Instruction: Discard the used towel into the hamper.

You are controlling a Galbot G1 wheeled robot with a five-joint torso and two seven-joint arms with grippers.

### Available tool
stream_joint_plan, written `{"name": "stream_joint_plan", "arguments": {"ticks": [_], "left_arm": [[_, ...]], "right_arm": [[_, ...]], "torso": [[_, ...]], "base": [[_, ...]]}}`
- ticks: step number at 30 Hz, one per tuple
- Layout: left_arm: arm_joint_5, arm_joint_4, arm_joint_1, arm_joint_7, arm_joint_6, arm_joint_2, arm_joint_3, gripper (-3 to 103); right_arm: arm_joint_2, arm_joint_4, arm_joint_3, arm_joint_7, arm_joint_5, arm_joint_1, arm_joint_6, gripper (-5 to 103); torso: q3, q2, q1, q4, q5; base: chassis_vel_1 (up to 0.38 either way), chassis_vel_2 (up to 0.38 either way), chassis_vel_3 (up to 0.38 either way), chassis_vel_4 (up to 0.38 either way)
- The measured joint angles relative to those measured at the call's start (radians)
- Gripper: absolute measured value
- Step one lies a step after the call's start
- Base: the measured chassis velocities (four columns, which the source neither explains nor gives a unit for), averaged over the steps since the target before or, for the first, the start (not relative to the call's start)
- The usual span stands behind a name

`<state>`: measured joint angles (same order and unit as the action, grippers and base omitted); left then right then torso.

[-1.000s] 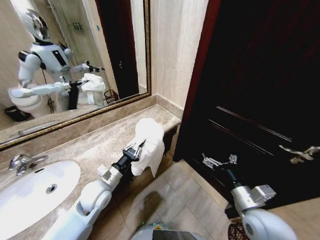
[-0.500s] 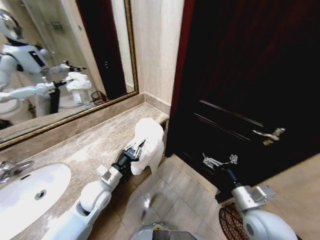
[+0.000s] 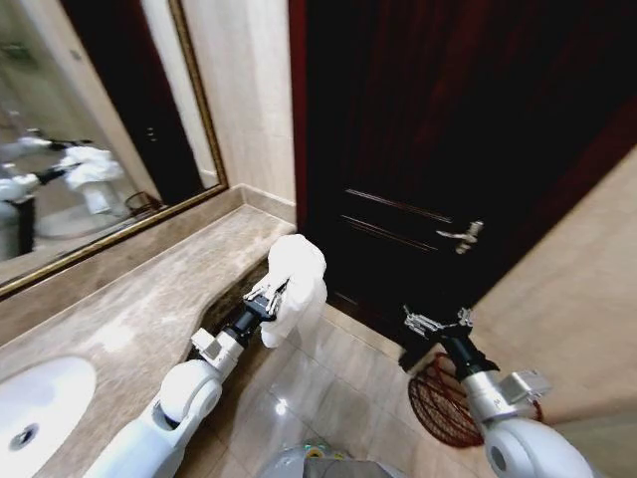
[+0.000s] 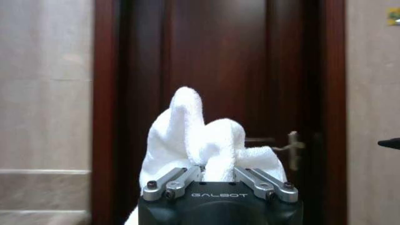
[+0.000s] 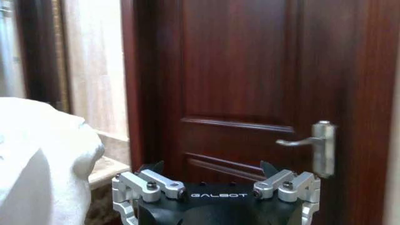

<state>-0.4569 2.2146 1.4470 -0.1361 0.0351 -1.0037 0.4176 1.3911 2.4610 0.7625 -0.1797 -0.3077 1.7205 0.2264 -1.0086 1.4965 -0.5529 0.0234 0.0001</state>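
L tool sits mid-frame in head view, clenched on the towel; white cloth bunches up past the fingers and hangs down over the floor, just off the table edge. In L wrist view the towel rises between the closed fingers, w/ the dark door behind it.

R tool is right of centre in head view, low, fingers spread apart, holding nothing. R wrist view shows its finger links wide at the bottom of the frame, facing the door and door handle; towel edge at lower left.

Hamper: lower right of head view, on the floor by the door, partly behind the R arm. Sink at lower left, mirror upper left.
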Motion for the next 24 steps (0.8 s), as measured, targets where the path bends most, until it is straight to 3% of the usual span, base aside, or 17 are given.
{"name": "stream_joint_plan", "arguments": {"ticks": [24], "left_arm": [[0.012, -0.011, 0.004, -0.007, 0.013, -0.011, 0.000, 10]], "right_arm": [[0.006, -0.002, 0.002, -0.003, 0.004, 0.010, -0.011, 100]], "torso": [[0.000, 0.000, 0.000, 0.0001, 0.0003]], "base": [[-0.064, -0.193, -0.189, -0.066]]}}
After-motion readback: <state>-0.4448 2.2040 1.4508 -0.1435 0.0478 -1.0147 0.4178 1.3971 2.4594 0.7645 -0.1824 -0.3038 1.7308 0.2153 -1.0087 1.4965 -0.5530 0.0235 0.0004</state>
